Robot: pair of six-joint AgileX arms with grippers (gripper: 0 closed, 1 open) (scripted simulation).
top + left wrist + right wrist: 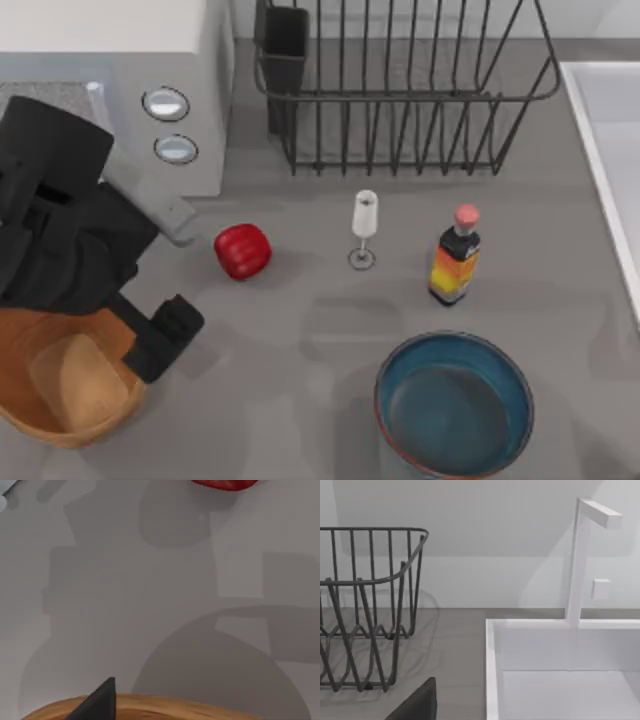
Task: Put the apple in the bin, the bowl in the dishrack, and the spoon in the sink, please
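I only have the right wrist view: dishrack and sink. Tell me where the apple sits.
Observer: The apple lies on the table in front of the microwave, to the top view's left of the white glass.
Operator: Now give me the bowl.
Observer: The bowl stands upright near the top view's lower edge, apart from the bottle above it.
Operator: Report the left arm.
Observer: The left gripper hangs at the table's left, beside the rim of the bin, between bin and apple.
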